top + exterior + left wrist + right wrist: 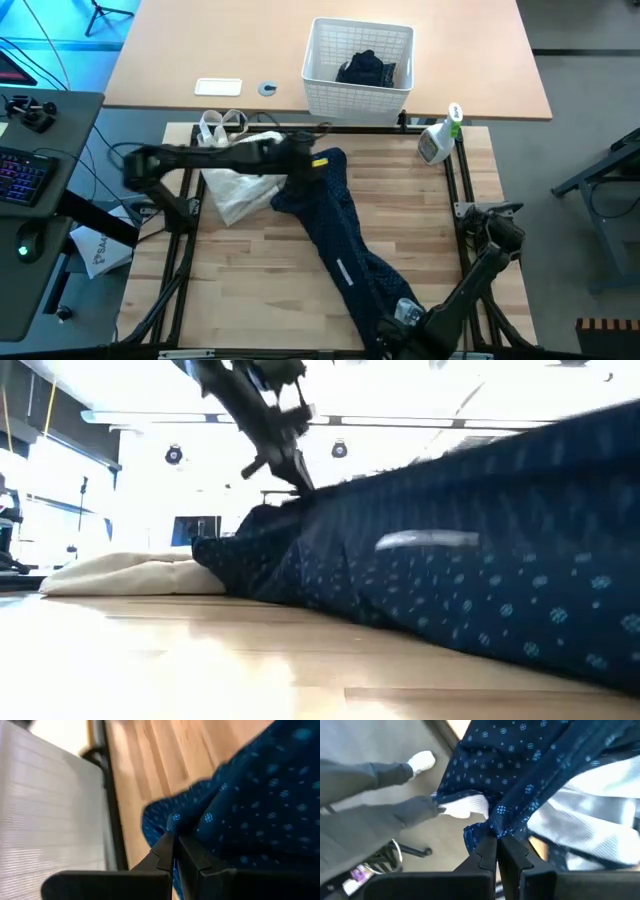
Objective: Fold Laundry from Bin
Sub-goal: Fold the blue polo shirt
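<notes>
Navy cloth with tiny pale dots, the dotted shirt [340, 235], stretches in a long band from the middle of the overhead frame down toward its lower right, strung between my two claws. My left claw [312, 160] sits at the band's upper end, just above centre, fingers pressed together on a fold of the fabric; in the left wrist view the two dark fingertips [170, 851] meet with the dotted hem pinched between them. My right claw [402, 315] is at the lower right edge of the overhead frame, likewise closed tight on the shirt's other end, and its wrist view shows the cloth bunched right at my tips [495, 845], with a pale inner lining showing to the right.

On the wooden table [260, 285], a cream cloth bag [235, 180] with loop handles lies left of centre, touching the shirt's upper end. The white lattice basket [358, 70] stands on the lighter desk at top centre, with a dark garment [366, 70] lying inside it. A spray bottle [440, 138] with a green top stands at the upper right of the table.

A small pale tag [428, 540] shows on the shirt in the low view, but I cannot read any writing on it.
</notes>
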